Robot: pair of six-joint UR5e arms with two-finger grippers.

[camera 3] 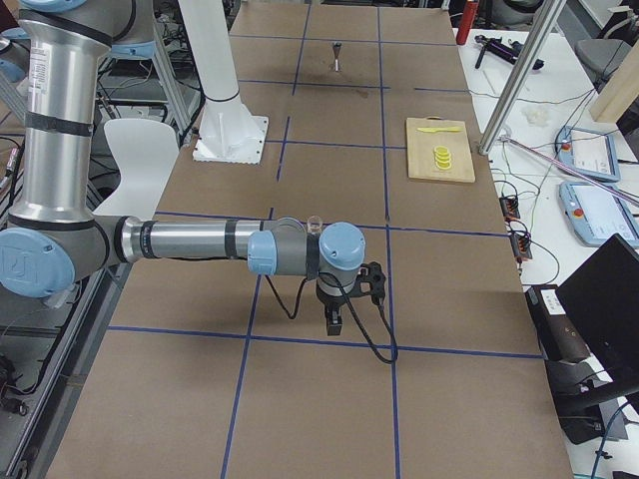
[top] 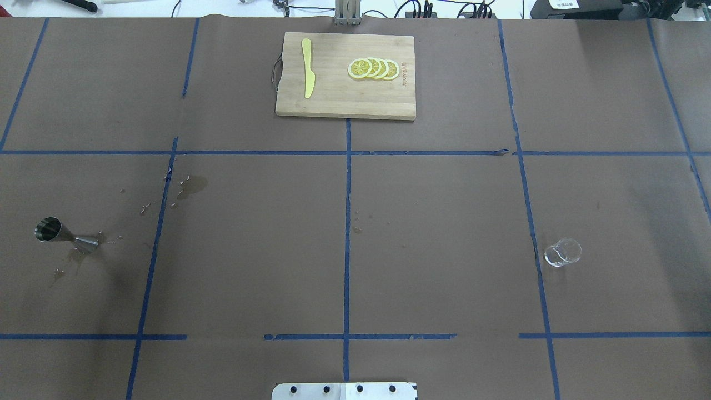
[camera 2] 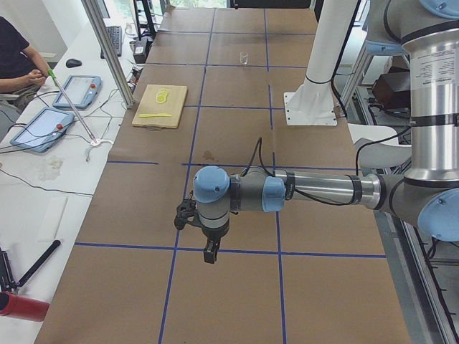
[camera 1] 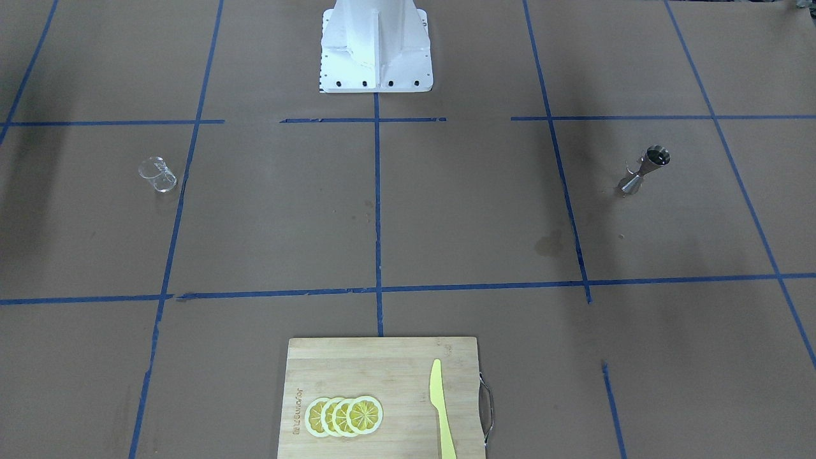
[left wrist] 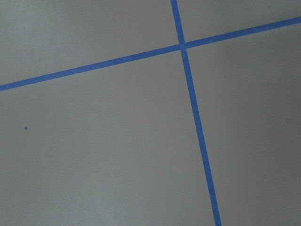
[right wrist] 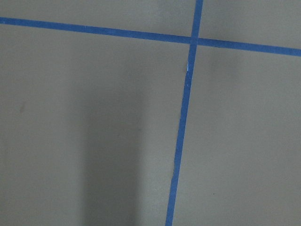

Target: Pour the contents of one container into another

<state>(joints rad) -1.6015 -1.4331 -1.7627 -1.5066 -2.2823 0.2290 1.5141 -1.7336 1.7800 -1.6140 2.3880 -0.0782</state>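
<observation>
The small clear glass tumbler (top: 562,252) stands upright on the brown paper on my right side, seen also in the front view (camera 1: 157,173) and just behind my right arm (camera 3: 314,226). The steel hourglass jigger (top: 65,234) stands upright on my left side (camera 1: 644,169). My left gripper (camera 2: 208,251) points down over the table's left end, well away from the jigger. My right gripper (camera 3: 332,321) points down past the tumbler, toward the table's right end. Neither gripper holds anything that I can see, and I cannot tell whether they are open or shut. Both wrist views show only paper and blue tape.
A bamboo cutting board (top: 333,100) lies at the far middle with lemon slices (top: 373,68) and a yellow knife (top: 308,75). Wet stains (top: 189,186) mark the paper near the jigger. The white robot base (camera 1: 376,48) stands at the near middle. An operator (camera 2: 18,61) sits beyond the far edge.
</observation>
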